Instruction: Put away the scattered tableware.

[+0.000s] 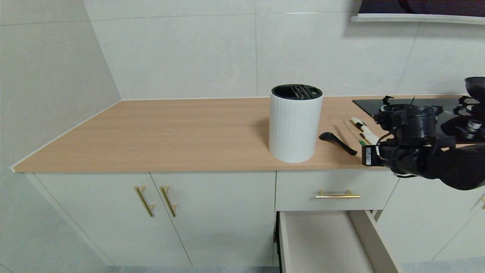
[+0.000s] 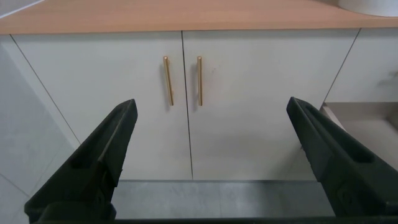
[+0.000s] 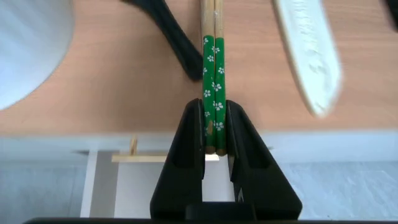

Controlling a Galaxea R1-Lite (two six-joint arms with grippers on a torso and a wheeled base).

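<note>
White holder [image 1: 295,129] upright; right pincer [image 3: 214,119] clamps chopsticks [image 3: 212,68].

Chopsticks [image 3: 212,62]: a pair, side by side, with green flowered ends, over the wooden countertop [image 3: 112,93].
Right gripper [image 3: 214,127]: black fingers clamped on those green ends.
Neighbours: black utensil [image 3: 171,37] on one side, white utensil [image 3: 309,56] on the other.
White holder [image 3: 28,50]: beyond the black utensil.

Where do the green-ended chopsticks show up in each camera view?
Head view: chopsticks are held over the counter right of the white holder, between the black spoon and white knife.
Left wrist view: faces the cabinet doors below the counter.
Right wrist view: centre, green ends pinched in the right claw.
Shared landmark: the counter's front edge.
</note>
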